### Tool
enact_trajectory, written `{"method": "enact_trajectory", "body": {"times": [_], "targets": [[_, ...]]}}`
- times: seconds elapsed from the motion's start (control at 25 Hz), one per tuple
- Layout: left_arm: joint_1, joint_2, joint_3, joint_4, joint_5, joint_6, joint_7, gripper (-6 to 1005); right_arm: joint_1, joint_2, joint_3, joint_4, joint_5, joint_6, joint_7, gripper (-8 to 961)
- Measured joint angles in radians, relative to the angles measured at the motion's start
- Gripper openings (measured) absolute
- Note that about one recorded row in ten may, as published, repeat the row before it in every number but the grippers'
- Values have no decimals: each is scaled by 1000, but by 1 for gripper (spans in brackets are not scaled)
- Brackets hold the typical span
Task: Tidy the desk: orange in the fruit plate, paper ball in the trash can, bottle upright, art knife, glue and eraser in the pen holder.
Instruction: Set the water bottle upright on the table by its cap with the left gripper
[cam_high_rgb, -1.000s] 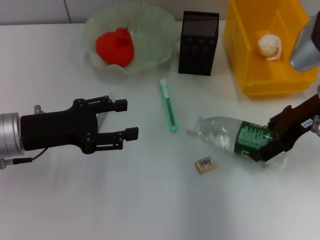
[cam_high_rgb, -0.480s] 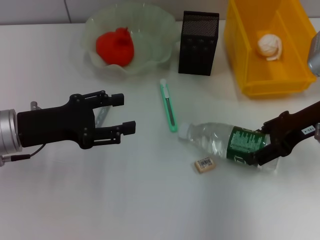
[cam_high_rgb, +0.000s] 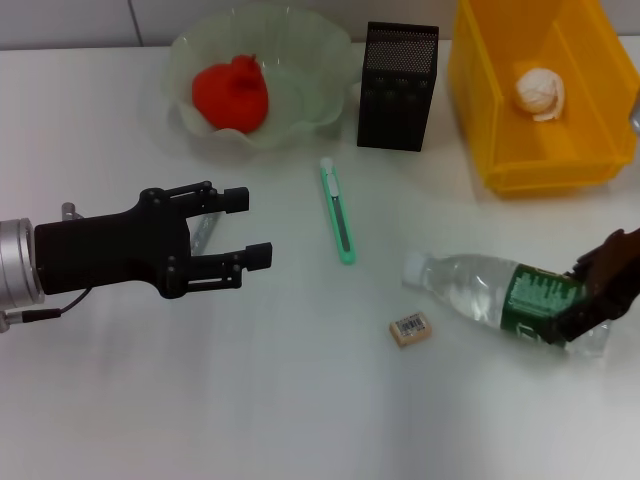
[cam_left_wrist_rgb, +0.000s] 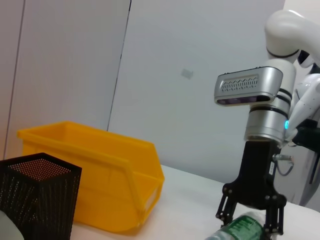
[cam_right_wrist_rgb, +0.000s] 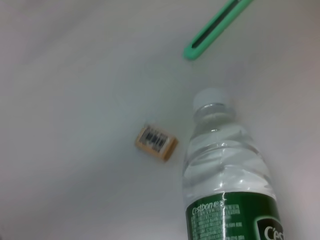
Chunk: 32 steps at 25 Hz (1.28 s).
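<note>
Lying on the white counter (cam_high_rgb: 300, 400) at 4 o'clock: clear plastic bottle with green label (cam_high_rgb: 500, 290), cap toward 10 o'clock, base end clamped in right pincer (cam_high_rgb: 590, 310). Small tan eraser (cam_high_rgb: 410, 329) just beside, at 6 o'clock of cap. Left pincer (cam_high_rgb: 255, 230) at 9 o'clock, spread wide, holding nothing.

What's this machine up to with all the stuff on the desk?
It's tidying. The right gripper grips the lying water bottle at its base end. The left gripper hovers open. The orange sits in the fruit plate, and the paper ball in the yellow bin. The art knife and eraser lie loose near the pen holder.
</note>
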Motion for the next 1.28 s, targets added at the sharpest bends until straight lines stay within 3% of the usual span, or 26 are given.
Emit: {"method": "enact_trajectory", "body": {"times": [0.36, 0.64, 1.0, 1.28], "targets": [[-9, -3, 0, 1, 0, 0, 2, 787, 40, 9, -103, -41, -72, -19, 86, 760], [-8, -12, 0, 1, 0, 0, 13, 787, 51, 16, -327, -36, -93, 76, 151, 760], [-6, -14, 0, 0, 0, 1, 13, 786, 44, 18, -479, -20, -136, 151, 214, 760], [-7, -14, 0, 0, 0, 1, 13, 786, 44, 18, -515, -19, -138, 159, 233, 759]]}}
